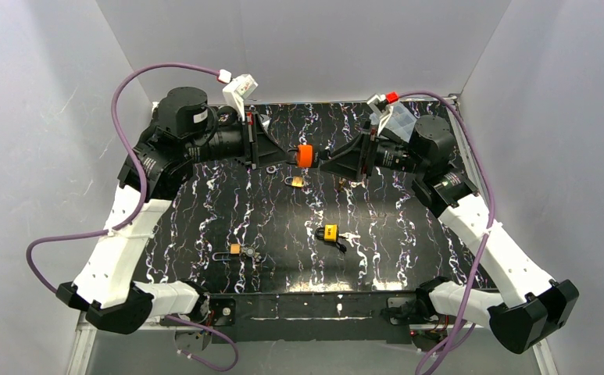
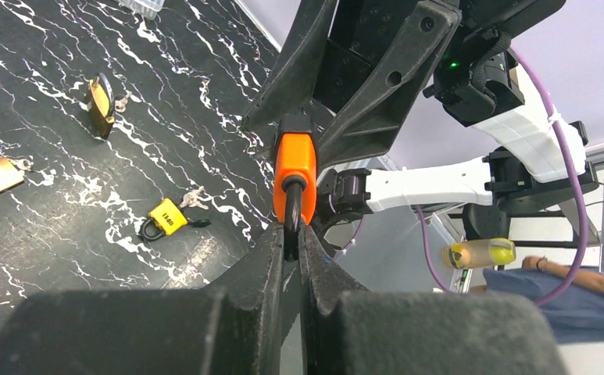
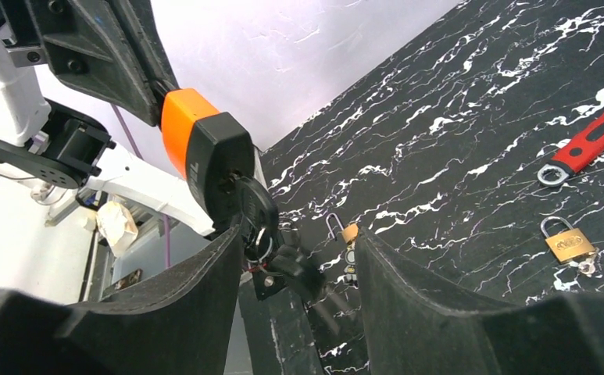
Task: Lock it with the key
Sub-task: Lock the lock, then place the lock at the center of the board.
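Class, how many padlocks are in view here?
5: orange padlock held aloft by its shackle; on the table: brass padlock, another brass padlock beside it, yellow padlock nearer, long-shackled padlock near-left. More may be hidden.

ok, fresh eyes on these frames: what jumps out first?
The orange padlock hangs in mid-air over the far half of the black marbled table. The left gripper is shut on its shackle, and the key sits in its base between the open fingers of the right gripper. Below, a yellow padlock and two brass padlocks lie scattered on the surface.
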